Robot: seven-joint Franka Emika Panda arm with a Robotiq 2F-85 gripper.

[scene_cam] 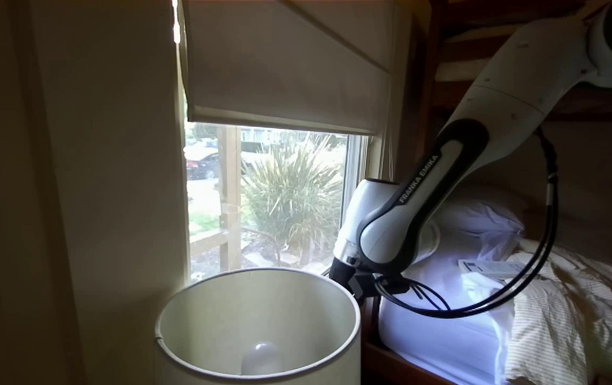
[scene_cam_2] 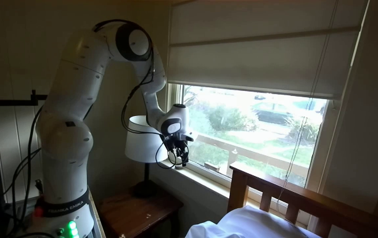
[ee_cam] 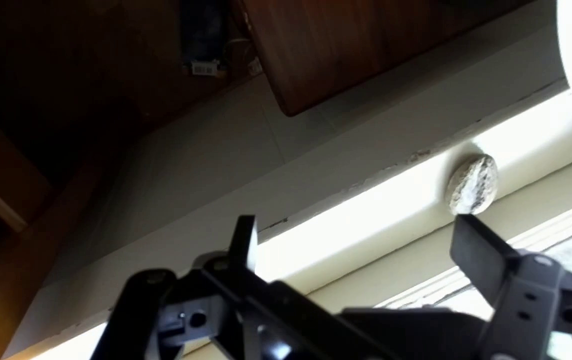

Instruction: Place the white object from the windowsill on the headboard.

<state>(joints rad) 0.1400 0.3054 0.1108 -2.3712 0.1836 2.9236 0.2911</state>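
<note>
- Two fingers (ee_cam: 478, 257) stand wide apart on my claw (ee_cam: 356, 225), holding nothing.
- The white object (ee_cam: 473, 184), a rough rounded piece, rests on the windowsill (ee_cam: 391, 206); in the wrist view it sits just past the window-side fingertip, outside the opening. I cannot tell whether they touch.
- I judge the wide spread is for clearing the object's sides, and the downward pose suits so narrow a windowsill beside the window (scene_cam_2: 258, 129).
- A shift towards the object, then a squeeze, seems called for before any carrying; the lamp (scene_cam_2: 144, 147) on its wooden surface (scene_cam_2: 136, 215) leaves me little room there, I reckon.
- Close detail, and the offset from the fingers, comes to me through the wrist view alone; in an exterior view I get merely a small pale shape (scene_cam_2: 178, 167) below the claw, probably the same thing.
- In an exterior view the lampshade (scene_cam: 260, 321) hides the white object, though striped bedding (scene_cam: 563, 305) shows plainly.
- My destination, the headboard (scene_cam_2: 308, 198), is unmistakable in an exterior view, standing near the window.
</note>
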